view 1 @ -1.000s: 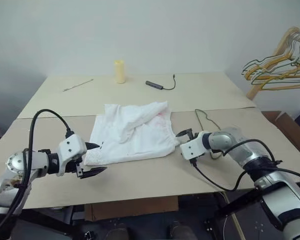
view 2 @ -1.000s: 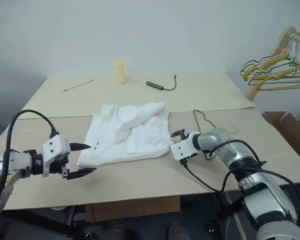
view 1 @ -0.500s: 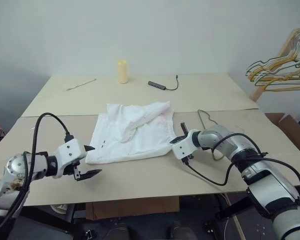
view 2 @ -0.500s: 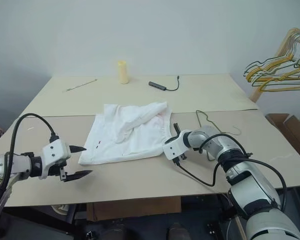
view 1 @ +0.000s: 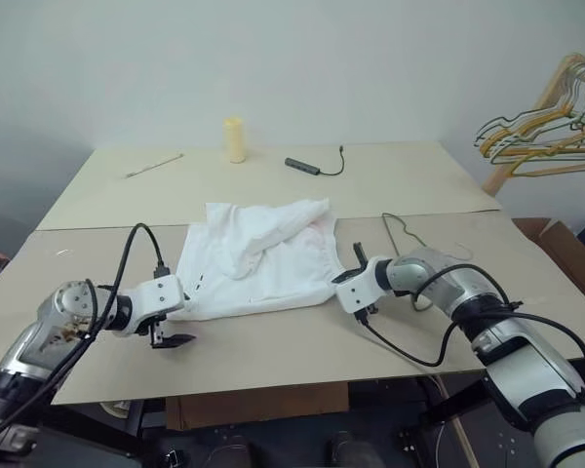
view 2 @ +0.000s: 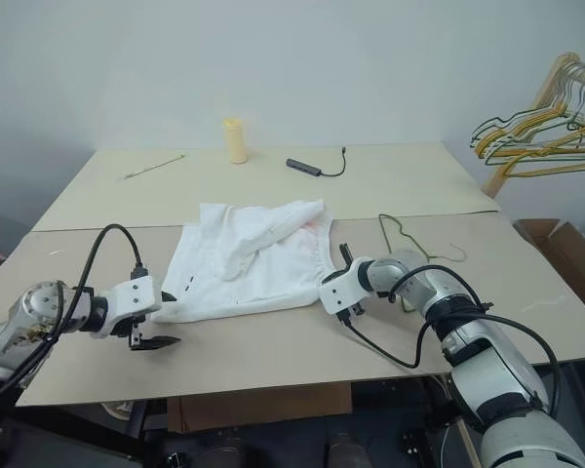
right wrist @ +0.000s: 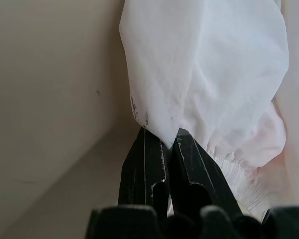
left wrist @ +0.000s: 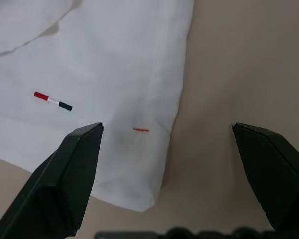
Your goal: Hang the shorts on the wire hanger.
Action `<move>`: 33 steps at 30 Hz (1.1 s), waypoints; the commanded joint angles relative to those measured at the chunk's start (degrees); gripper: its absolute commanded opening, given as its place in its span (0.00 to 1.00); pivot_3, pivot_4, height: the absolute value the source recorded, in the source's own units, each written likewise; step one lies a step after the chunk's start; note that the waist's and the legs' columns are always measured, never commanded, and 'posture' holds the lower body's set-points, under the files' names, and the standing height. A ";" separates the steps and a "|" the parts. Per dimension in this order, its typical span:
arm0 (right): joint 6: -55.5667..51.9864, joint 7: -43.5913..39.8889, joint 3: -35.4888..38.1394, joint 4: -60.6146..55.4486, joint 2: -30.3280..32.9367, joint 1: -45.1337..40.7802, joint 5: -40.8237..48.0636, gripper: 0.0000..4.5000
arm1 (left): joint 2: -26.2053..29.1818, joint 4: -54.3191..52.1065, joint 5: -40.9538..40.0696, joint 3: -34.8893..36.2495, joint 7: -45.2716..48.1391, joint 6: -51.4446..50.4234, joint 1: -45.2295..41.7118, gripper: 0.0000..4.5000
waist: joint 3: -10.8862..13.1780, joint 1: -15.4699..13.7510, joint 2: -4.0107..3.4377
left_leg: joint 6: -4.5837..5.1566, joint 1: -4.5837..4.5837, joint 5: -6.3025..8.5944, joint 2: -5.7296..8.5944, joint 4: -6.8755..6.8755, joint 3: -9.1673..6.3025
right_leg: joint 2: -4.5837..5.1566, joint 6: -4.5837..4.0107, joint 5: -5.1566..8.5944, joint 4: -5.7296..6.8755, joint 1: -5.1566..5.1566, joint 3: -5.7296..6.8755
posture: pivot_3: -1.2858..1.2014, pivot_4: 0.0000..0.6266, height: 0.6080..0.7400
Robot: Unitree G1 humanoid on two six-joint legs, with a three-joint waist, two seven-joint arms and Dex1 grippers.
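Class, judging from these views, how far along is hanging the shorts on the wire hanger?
Done: right gripper shut on the shorts' waistband. In hand: open left gripper straddles a hem corner. Left: the wire hanger lies untouched on the table; nothing hung.

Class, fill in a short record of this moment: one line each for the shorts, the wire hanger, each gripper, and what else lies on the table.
shorts: white shorts, rumpled, flat on the table
wire hanger: wire hanger on the table beside the right arm, apart from the shorts
left gripper: left gripper open, astride a corner of the shorts
right gripper: right gripper shut on the shorts' edge near the waistband
far end: yellow cylinder, dark cable, thin rod
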State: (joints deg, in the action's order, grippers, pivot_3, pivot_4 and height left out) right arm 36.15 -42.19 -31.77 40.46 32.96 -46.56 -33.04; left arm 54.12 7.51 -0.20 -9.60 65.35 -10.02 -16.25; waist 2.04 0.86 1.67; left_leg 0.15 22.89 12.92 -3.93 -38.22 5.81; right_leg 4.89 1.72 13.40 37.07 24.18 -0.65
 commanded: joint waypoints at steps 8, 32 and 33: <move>-2.48 -0.24 2.91 -5.08 1.55 1.33 1.90 0.00 | -2.41 8.37 5.33 -2.66 -1.72 4.63 -4.54 0.37 | -0.02 0.03 -0.03 | 0.00 -0.10 0.00 0.00 0.00 0.01 | 0.00 -0.01 0.00 0.05 -0.06 -0.02 | 0.53 0.00 1.00; -25.50 -23.71 10.59 -45.25 11.26 14.73 23.45 0.00 | 15.70 -22.70 -4.87 14.47 6.88 -3.96 14.04 0.00 | 0.03 0.79 -0.01 | -0.02 -0.14 0.03 -0.07 -0.01 0.03 | 0.01 0.14 0.34 0.02 -0.06 0.00 | 0.53 0.00 1.00; -29.38 -24.30 11.26 -44.63 10.00 13.28 25.33 0.00 | 14.84 -22.70 -5.33 13.80 6.45 -4.06 12.00 0.00 | 0.03 0.69 -0.02 | -0.03 -0.22 0.03 -0.07 -0.01 0.03 | 0.01 0.01 0.46 0.02 -0.11 0.00 | 0.53 0.00 1.00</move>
State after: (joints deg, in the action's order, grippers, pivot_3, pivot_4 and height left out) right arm 11.58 -65.29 -23.51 -3.12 43.60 -30.84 -11.26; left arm 69.13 -13.58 -4.50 3.36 71.93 -13.18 -2.06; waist 2.07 1.56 1.66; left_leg 0.12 22.57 12.95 -4.01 -38.23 5.87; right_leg 4.90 1.73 13.86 37.09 24.03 -0.65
